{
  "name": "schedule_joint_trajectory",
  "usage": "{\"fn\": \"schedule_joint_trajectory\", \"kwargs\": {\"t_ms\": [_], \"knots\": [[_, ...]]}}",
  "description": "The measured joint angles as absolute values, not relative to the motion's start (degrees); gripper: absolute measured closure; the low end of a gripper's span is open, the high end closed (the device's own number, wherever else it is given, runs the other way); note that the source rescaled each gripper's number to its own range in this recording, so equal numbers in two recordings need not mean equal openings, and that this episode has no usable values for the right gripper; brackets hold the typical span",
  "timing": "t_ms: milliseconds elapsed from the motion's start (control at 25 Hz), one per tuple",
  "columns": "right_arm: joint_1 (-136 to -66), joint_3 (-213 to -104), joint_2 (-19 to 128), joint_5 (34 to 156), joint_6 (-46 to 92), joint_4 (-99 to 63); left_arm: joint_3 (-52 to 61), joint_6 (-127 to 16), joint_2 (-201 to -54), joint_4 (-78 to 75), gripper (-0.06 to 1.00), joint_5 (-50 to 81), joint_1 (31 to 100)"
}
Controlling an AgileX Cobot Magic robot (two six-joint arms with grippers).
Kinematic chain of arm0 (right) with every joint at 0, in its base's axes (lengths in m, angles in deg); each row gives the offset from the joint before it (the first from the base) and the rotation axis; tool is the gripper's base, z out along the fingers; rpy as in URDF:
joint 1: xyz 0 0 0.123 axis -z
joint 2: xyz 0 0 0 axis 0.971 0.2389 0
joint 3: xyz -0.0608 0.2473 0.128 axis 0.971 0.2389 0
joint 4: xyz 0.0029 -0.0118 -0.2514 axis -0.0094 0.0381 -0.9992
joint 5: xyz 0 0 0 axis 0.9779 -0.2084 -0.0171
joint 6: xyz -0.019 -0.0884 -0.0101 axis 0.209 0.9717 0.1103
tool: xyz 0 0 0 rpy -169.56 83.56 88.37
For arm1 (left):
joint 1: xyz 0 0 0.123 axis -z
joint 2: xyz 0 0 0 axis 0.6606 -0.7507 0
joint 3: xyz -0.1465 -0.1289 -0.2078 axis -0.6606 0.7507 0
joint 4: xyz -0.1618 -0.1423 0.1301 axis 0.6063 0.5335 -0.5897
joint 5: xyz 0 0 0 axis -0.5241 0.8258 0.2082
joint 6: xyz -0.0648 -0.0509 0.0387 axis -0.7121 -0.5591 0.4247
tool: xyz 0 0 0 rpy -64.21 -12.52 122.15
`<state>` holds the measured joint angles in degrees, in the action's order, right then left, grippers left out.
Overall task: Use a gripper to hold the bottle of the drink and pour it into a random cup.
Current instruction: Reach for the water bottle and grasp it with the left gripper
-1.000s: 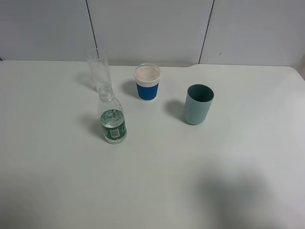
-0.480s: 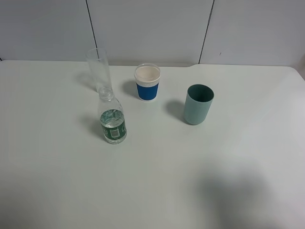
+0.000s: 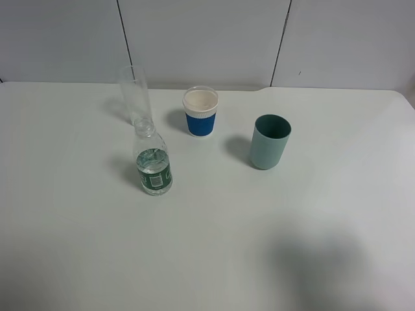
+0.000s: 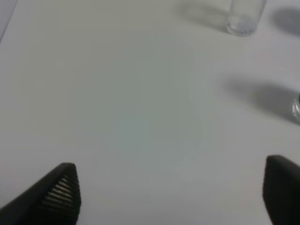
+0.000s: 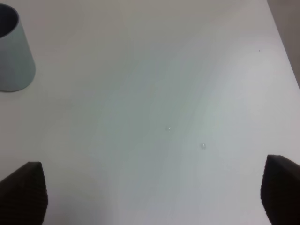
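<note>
The small clear bottle (image 3: 153,163) with a dark green label stands upright on the white table, left of centre. The tall clear glass (image 3: 135,95) stands just behind it; its base shows in the left wrist view (image 4: 242,21), and the bottle's edge (image 4: 296,108) shows there too. Neither arm shows in the high view. My left gripper (image 4: 171,197) is open above bare table, with the bottle and glass well ahead of it. My right gripper (image 5: 152,197) is open above bare table and holds nothing.
A white paper cup with a blue sleeve (image 3: 200,111) stands at the back middle. A teal-green plastic cup (image 3: 270,141) stands right of centre and shows in the right wrist view (image 5: 14,49). The table's right edge (image 5: 283,44) is near the right gripper.
</note>
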<state>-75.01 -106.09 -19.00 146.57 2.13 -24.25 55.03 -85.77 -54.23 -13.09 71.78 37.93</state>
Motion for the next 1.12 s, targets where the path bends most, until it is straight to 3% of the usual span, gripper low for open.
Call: {"fn": "schedule_joint_trajectory", "kwargs": {"t_ms": [1120], "knots": [[-75.01,-106.09,-19.00,146.57,2.13,-24.25,55.03,-85.77,-54.23,-13.15,0.45,71.78,37.93]]}}
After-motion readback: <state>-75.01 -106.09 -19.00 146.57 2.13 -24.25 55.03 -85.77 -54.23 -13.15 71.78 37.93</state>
